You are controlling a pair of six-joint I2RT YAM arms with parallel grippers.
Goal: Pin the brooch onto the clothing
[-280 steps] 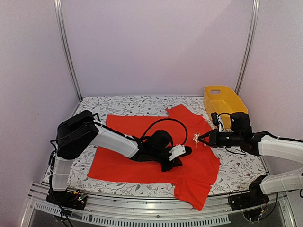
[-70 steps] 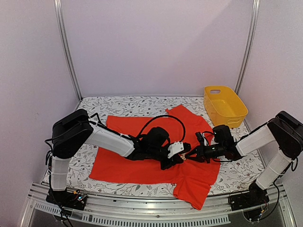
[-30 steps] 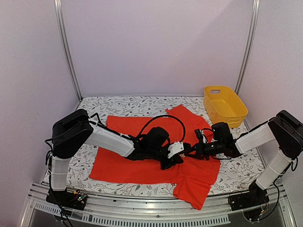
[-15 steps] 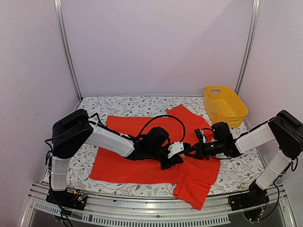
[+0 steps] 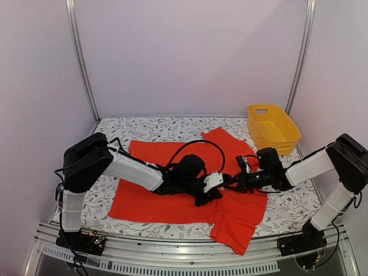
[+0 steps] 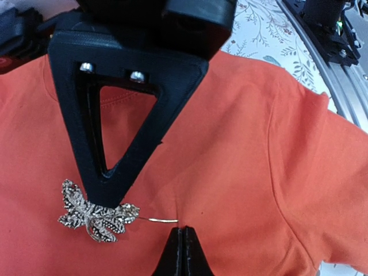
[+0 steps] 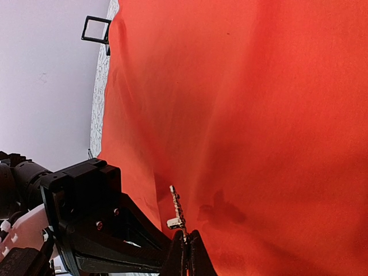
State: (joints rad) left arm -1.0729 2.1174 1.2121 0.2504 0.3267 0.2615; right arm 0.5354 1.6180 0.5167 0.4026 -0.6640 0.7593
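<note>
Two grippers meet tip to tip near the middle of the shirt (image 5: 138, 204). Your right gripper (image 7: 187, 256) is clamped on the brooch (image 6: 95, 211). The right wrist view shows the brooch edge-on just above the tips. The left wrist view shows it close against the red cloth, taken by one edge of its leafy cluster. Its pin (image 6: 161, 219) sticks out sideways as a thin bare wire and ends just beside your left gripper (image 6: 181, 253). That gripper's fingers are pressed together low at the fabric, but you cannot tell from these views whether a fold is caught between them. Nor can you tell whether the pin's point has entered the cloth or only lies on it.

Expect the brooch to be light, hard and a little slick, with a bumpy face that gives the pads few flat spots. It will likely swivel in the grip if the pin meets resistance, so hold it across the body of the cluster and never by the wire, which looks easy to bend. The shirt is soft and limp and will slide and bunch ahead of the point rather than let it through. Pinch up a small ridge right at the pin's end and hold it taut.

The basket (image 5: 274, 127) stands well apart at the table's (image 5: 149, 127) far right corner.
</note>
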